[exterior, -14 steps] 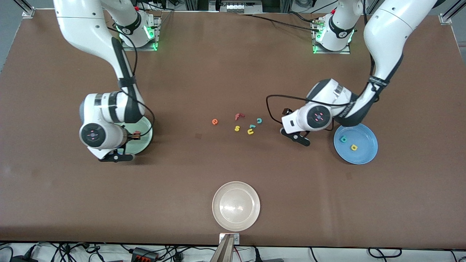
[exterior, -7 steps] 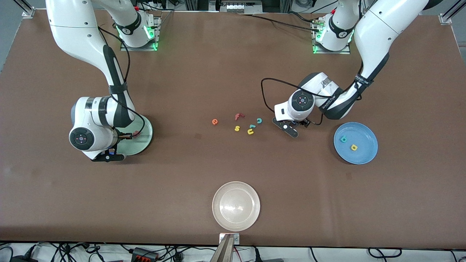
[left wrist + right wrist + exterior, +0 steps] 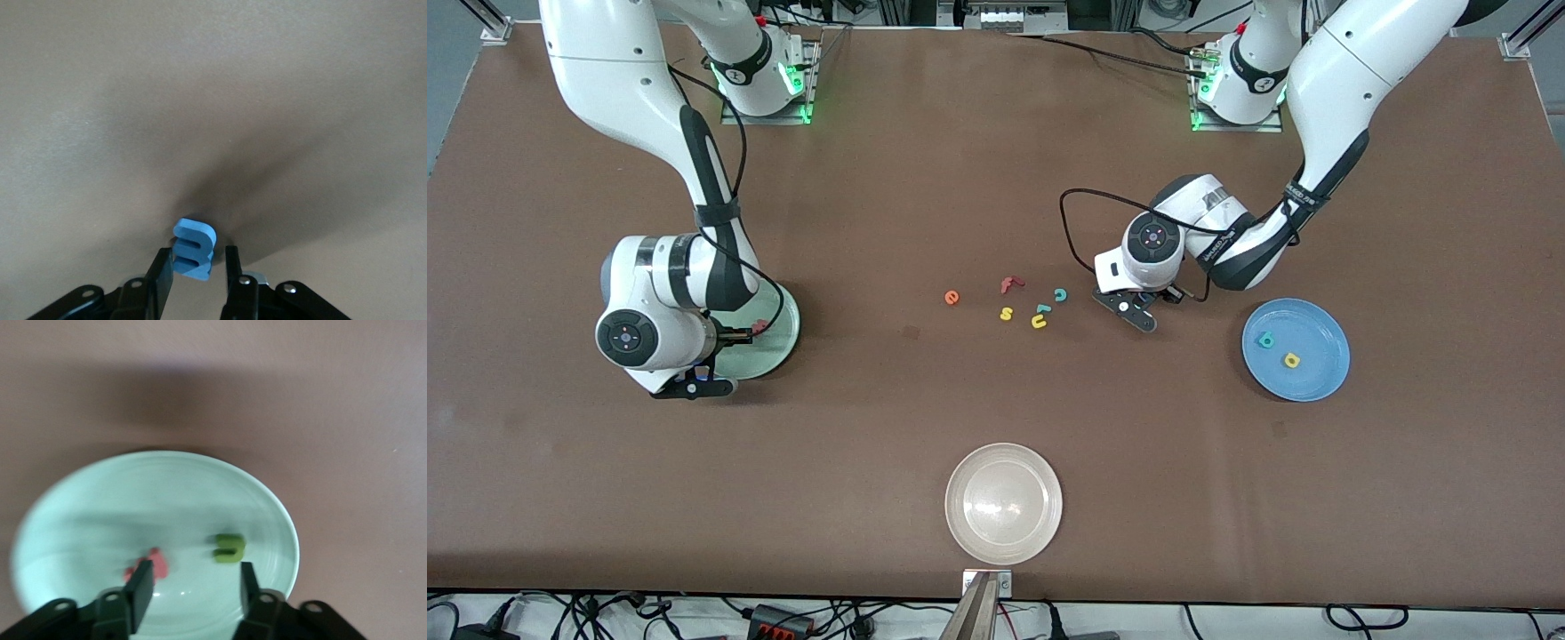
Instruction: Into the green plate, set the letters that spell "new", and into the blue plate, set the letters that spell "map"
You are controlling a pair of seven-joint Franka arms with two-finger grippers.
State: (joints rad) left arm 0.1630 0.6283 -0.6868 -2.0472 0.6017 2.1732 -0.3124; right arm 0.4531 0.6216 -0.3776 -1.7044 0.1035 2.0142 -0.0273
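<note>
My right gripper hangs open over the green plate, at the right arm's end of the table. The pinkish-red w lies on the plate beside one finger, and the dark green n lies close by. The orange e rests on the table mid-way along. My left gripper is down at the table with the blue m between its fingers; one finger touches it and a slim gap shows at the other. The blue plate holds the teal p and yellow a.
A red f, yellow s, teal c and yellow u lie clustered between the e and my left gripper. A larger white plate sits near the front camera's edge.
My left gripper moved from beside the blue plate toward the letter cluster and narrowed around the blue m. My right gripper opened and the w now lies on the green plate.
</note>
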